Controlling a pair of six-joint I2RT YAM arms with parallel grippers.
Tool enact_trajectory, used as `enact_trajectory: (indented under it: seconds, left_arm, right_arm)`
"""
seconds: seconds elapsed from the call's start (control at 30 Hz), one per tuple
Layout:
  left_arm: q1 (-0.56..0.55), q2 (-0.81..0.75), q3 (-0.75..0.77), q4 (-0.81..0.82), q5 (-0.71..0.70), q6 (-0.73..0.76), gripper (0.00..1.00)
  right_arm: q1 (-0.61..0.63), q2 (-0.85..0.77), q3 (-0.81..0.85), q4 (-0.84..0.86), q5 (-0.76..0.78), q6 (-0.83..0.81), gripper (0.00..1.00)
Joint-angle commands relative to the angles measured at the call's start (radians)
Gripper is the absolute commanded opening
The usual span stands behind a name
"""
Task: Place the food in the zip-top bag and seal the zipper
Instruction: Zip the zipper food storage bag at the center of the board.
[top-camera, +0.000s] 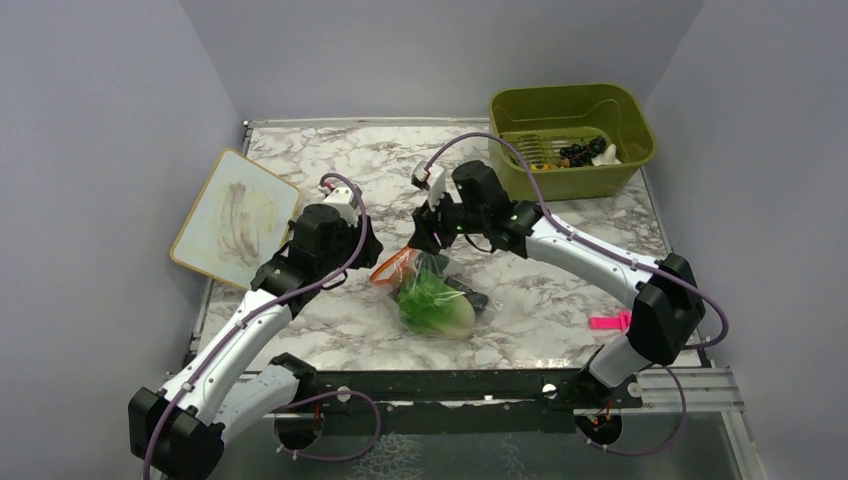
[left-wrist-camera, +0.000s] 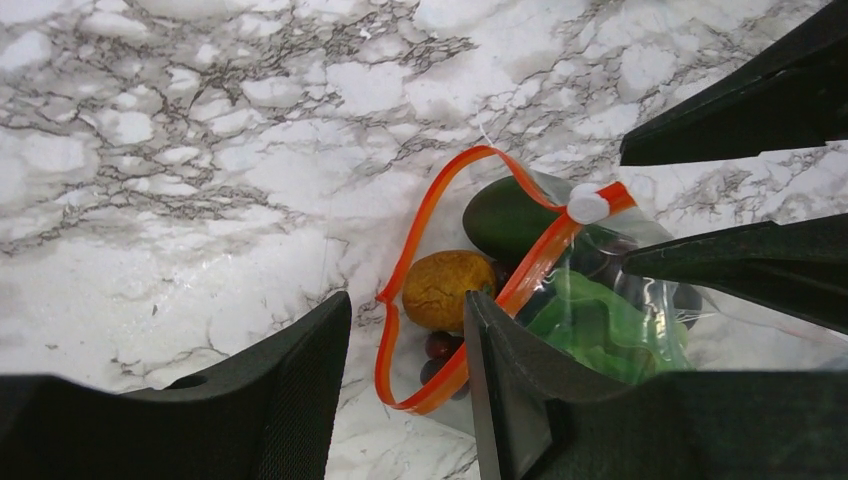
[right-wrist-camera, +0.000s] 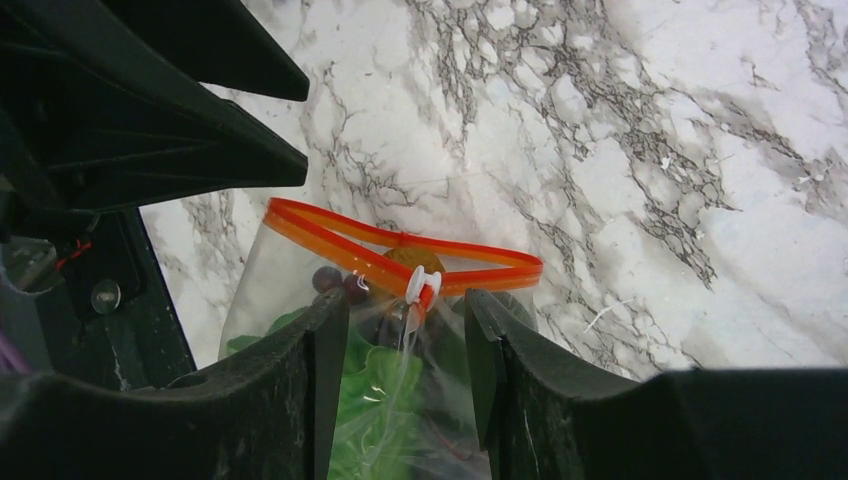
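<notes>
1. Zip-top bag is seen lying on the marble table betw. both arms, w/ lettuce, yellow pc, dark green pc & grapes inside.
2. Zipper is seen gaping at one end; white slider is parked partway along.
3. L gripper is held released, jaws apart over the open loop.
4. R gripper is likewise unclenched, jaws either side of the slider.

Both arms same build: L arm & R arm have smooth white link shells w/ chunky black joint housings btwn them. Thin purple cable runs along each arm. Small white cam module w/ red detail on each wrist. L gripper & R gripper: matte black, wedge-shaped fingers, fine grid texture on inner faces. Round silver screw on a black housing, thin red wire nr it. Bases bolted to black rail.
</notes>
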Motion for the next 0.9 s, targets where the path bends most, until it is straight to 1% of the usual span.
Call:
enact_trajectory:
  seconds: [0.0, 0.13, 0.27, 0.4, 0.5, 0.53, 0.73, 0.87]
  left_arm:
    - [0.022, 0.015, -0.021, 0.022, 0.045, -0.063, 0.48]
    - [0.044, 0.031, -0.018, 0.008, 0.070, -0.074, 0.47]
    - [0.067, 0.035, -0.015, -0.002, 0.083, -0.075, 0.47]
    - [0.083, 0.034, -0.011, -0.012, 0.093, -0.073, 0.47]
    - [0.091, 0.028, -0.010, -0.017, 0.095, -0.062, 0.47]
    - [0.094, 0.026, -0.008, -0.019, 0.097, -0.056, 0.47]
    - [0.108, 0.024, 0.041, -0.058, 0.076, -0.016, 0.47]
    - [0.112, 0.018, 0.094, -0.089, 0.077, 0.015, 0.47]
  right_arm:
    - [0.005, 0.035, -0.002, -0.007, -0.049, -0.024, 0.45]
    - [0.008, 0.059, 0.017, -0.013, -0.064, -0.034, 0.43]
    - [0.011, 0.078, 0.038, -0.018, -0.062, -0.047, 0.35]
    - [0.011, 0.074, 0.041, -0.017, -0.053, -0.058, 0.23]
    - [0.011, 0.058, 0.023, -0.001, -0.074, -0.078, 0.04]
    - [0.011, 0.049, 0.013, 0.016, -0.089, -0.089, 0.01]
    - [0.011, -0.031, -0.039, 0.071, -0.167, -0.159, 0.01]
    - [0.011, -0.115, -0.103, 0.147, -0.226, -0.200, 0.01]
